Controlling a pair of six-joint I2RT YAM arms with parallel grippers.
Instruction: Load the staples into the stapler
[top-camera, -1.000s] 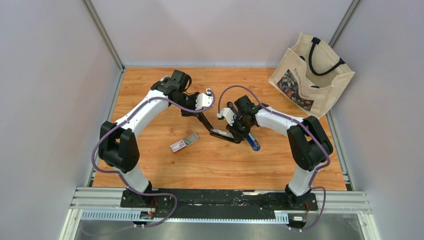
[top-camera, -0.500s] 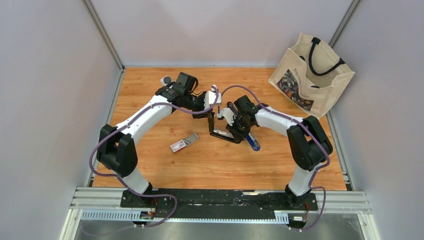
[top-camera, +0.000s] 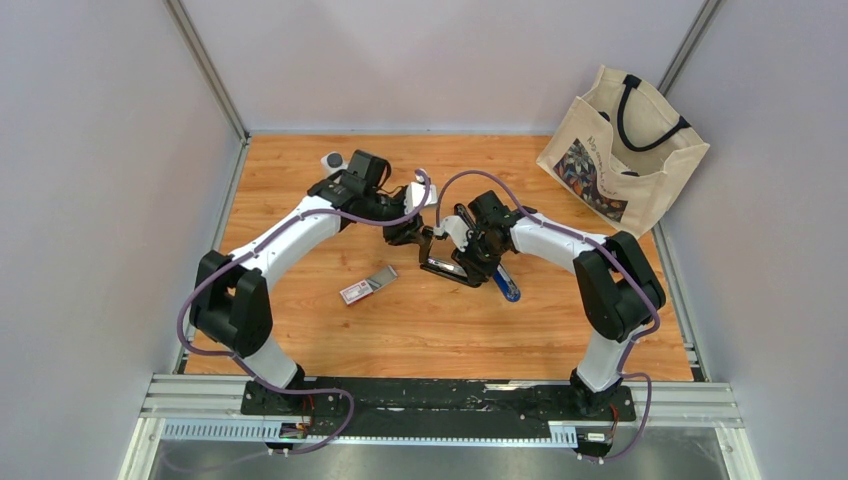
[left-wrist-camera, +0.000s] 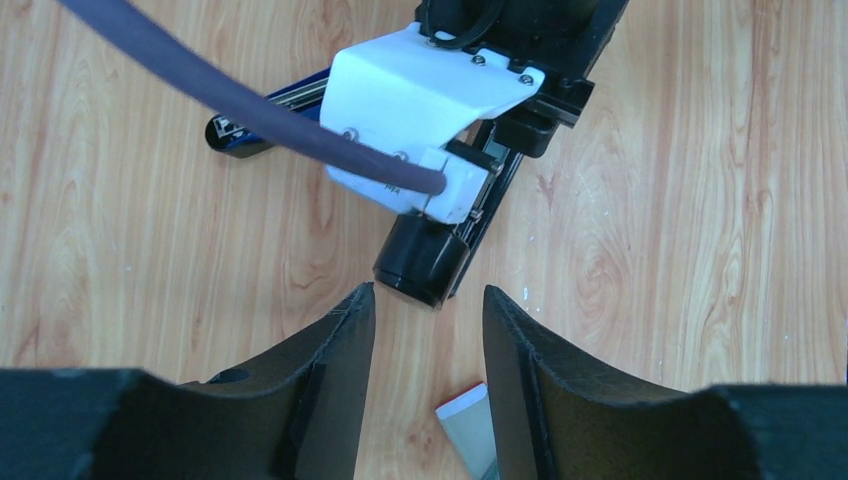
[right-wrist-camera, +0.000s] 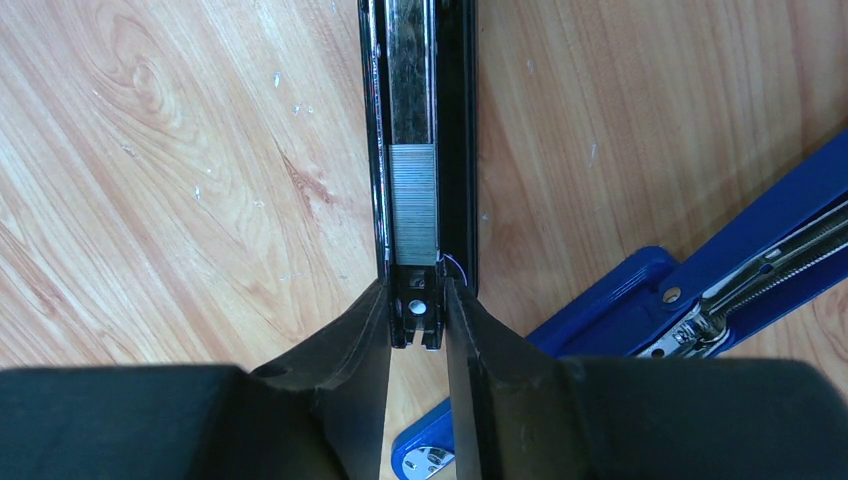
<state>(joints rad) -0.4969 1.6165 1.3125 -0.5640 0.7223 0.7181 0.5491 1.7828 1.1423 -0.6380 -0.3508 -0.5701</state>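
Note:
The black stapler magazine lies open mid-table; in the right wrist view its channel holds a strip of metal staples. My right gripper is shut on the magazine's front end. A separate blue stapler with its spring rod lies to the right, also seen in the top view. The white-and-red staples box lies left of the stapler; its corner shows in the left wrist view. My left gripper is open and empty, hovering by the stapler's raised lid.
A canvas tote bag stands at the back right. A small white object lies at the back left behind my left arm. The right wrist's white camera housing is close in front of my left gripper.
My left gripper first reached toward the stapler's lid, then drew back slightly to the left. The right gripper has not moved, but the stapler's lid has swung up toward the right.

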